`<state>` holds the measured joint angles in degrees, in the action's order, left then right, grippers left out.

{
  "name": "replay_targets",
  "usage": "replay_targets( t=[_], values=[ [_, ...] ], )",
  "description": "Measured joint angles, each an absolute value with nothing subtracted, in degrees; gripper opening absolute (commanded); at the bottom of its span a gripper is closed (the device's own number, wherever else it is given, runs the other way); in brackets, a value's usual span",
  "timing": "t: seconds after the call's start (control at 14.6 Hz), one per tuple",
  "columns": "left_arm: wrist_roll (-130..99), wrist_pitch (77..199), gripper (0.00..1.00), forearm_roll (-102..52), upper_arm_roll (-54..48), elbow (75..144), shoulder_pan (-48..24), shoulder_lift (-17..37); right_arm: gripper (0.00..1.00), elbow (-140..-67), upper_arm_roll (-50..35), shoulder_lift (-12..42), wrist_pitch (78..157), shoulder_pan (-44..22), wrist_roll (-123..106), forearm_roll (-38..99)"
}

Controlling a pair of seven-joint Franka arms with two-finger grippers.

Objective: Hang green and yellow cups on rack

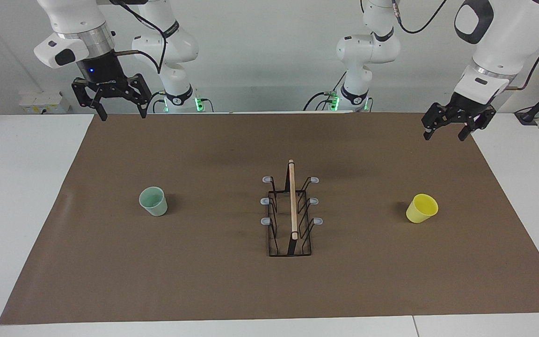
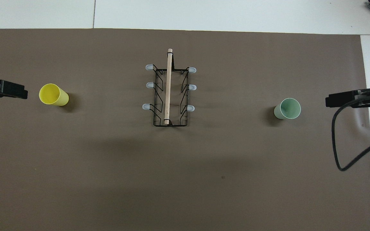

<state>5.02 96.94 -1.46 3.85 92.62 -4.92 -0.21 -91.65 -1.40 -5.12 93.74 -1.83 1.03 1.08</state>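
Brown mat [image 1: 232, 290], rack [image 1: 291, 213] between cups, both claws wide in facing view.

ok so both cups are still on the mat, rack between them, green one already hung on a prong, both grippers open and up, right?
Not quite: the green cup isn't on a prong. In the facing view it stands on the mat toward the right arm's end; all six prongs of the rack are bare. The rest holds: yellow cup on the mat, rack between them, left gripper and right gripper open and raised.
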Motion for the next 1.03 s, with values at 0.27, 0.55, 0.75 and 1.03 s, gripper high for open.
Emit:
replay_targets(
  t=[0.27,0.55,0.75,1.03],
  values=[
    [5.0,96.9,1.0,-1.5,3.9,92.6,-4.9,-0.2,1.0,-92.3,-1.3,-5.3,93.7,-1.8,1.0,1.1],
    [5.0,96.9,1.0,-1.5,3.9,92.6,-4.9,-0.2,1.0,-92.4,-1.2,-5.4,93.7,-1.6,1.0,1.1],
    [5.0,96.9,1.0,-1.5,3.9,92.6,-4.9,-0.2,1.0,-92.5,-1.2,-5.6,93.1,-1.6,1.0,1.1],
    [5.0,96.9,1.0,-1.5,3.5,92.6,-4.9,-0.2,1.0,-92.5,-1.2,-6.0,92.4,-1.6,1.0,1.1]
  ],
)
